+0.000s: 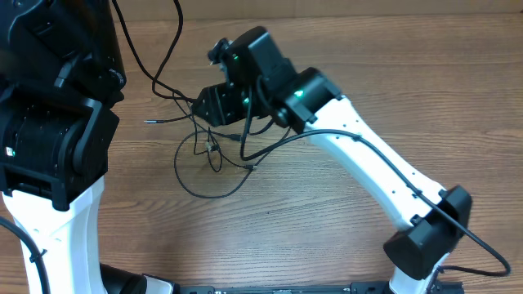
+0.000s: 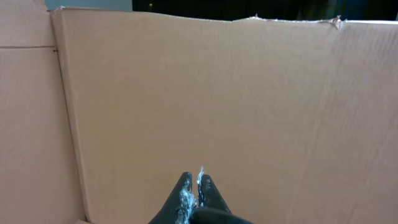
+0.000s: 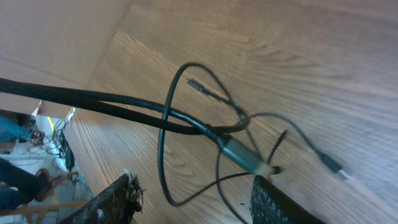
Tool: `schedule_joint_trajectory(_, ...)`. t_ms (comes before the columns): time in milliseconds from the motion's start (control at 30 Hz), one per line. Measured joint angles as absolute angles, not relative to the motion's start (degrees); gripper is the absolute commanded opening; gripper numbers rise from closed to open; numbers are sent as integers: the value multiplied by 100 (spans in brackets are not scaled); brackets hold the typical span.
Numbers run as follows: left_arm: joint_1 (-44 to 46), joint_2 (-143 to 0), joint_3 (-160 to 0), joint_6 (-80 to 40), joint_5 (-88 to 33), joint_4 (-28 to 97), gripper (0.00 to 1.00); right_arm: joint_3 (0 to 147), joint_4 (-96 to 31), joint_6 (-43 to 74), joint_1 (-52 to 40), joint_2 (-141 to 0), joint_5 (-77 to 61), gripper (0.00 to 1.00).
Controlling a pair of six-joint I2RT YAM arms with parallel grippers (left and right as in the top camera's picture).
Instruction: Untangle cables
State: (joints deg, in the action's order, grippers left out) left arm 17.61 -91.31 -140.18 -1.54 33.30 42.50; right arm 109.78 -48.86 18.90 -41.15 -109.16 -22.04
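Because the cables (image 3: 180, 121) look light and limp, the right gripper (image 3: 194, 186), jaws wide and empty, should pinch the stiff plug (image 3: 242, 157); the left gripper (image 2: 194, 183) sits closed, holding a black cable

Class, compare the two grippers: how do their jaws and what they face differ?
The left gripper is shut; the right gripper is open. The left faces bare cardboard; the right hangs over the cables on the table. Both have dark fingers.

White arm links (image 1: 364, 171), black joints (image 1: 425, 237), green lights (image 1: 298, 94), thick black wires (image 1: 359, 140), textured right hand (image 3: 194, 186).
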Motion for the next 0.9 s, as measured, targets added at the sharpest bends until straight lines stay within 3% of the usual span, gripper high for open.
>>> schedule_joint_trajectory(67, 1761, -9131, -14018, -156, 3330, 4292, 4, 10971, -4840, 1933, -4209, -11024, -2204, 47)
schedule_joint_trajectory(267, 1761, -9131, -14018, -156, 3330, 4296, 4, 10938, -4598, 2259, -4329, -11080, -1981, 39)
schedule_joint_trajectory(367, 1761, -9131, -14018, -156, 3330, 4298, 4, 10936, -4421, 2318, -4342, -11196, -1903, 29)
schedule_joint_trajectory(433, 1761, -9131, -14018, -156, 3330, 4305, 4, 10936, -4412, 2366, -4355, -11360, -1870, 18)
schedule_joint_trajectory(467, 1761, -9131, -14018, -156, 3332, 4309, 4, 10936, -4438, 2364, -4357, -11472, -1813, 4)
schedule_joint_trajectory(733, 1761, -9131, -14018, -106, 3461, 4265, 4, 10916, -5568, 2589, -4034, -11644, -377, 4)
schedule_joint_trajectory(900, 1758, -9131, -14018, 21, 3592, 4174, 4, 10639, -5798, 2626, -3002, -11644, 548, 4)
